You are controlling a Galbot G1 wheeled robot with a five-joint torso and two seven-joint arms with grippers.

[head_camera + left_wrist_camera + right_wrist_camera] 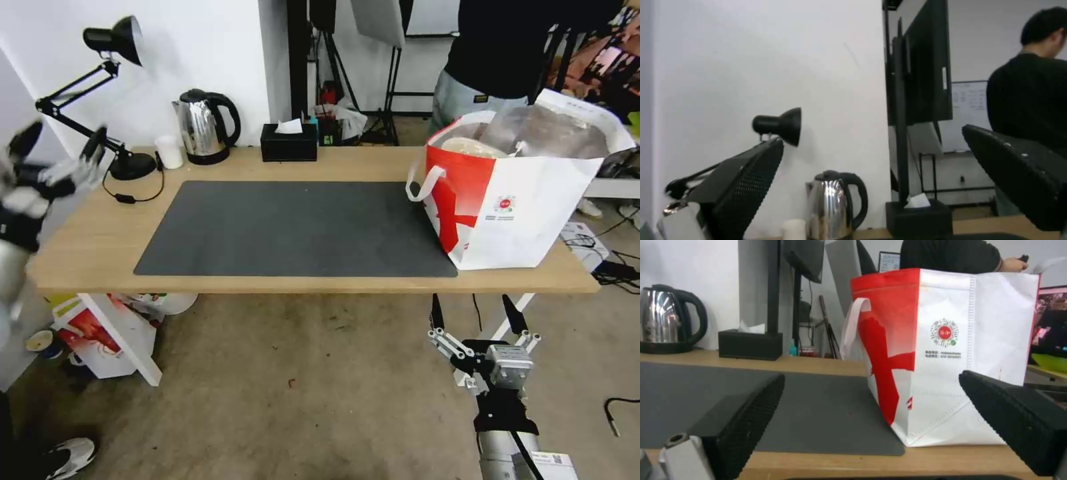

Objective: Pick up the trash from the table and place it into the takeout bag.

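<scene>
We see no trash left on the surface (pixel 100 240): the dark grey mat (pixel 293 230) lies bare, and what stands along the far edge is a desk lamp (pixel 107 100), a small white cup (pixel 169 152), a steel kettle (pixel 203 127) and a black tissue box (pixel 288 143), none of them ours to clear. The takeout bag (pixel 527 200) stands upright at the right end of the surface, partly on the mat's right edge, its mouth open and its foil lining showing. Inside, toward the far left of the opening, we make out a pale round rim that looks like the beige bowl (pixel 473 147); the other items we cannot make out.

Our right gripper (pixel 480 340) is held in front of the near edge, above the height of the table top and level with the bag's side, jaws wide apart and holding nothing. The bag lies straight ahead of it. Our left gripper (pixel 57 170) is raised at the far left end, near the lamp, jaws also apart and empty.

We judge the task essentially done. If anything remained to go in, the right arm is plainly the nearer one to the bag, and it would have to rise above the bag's rim first.
</scene>
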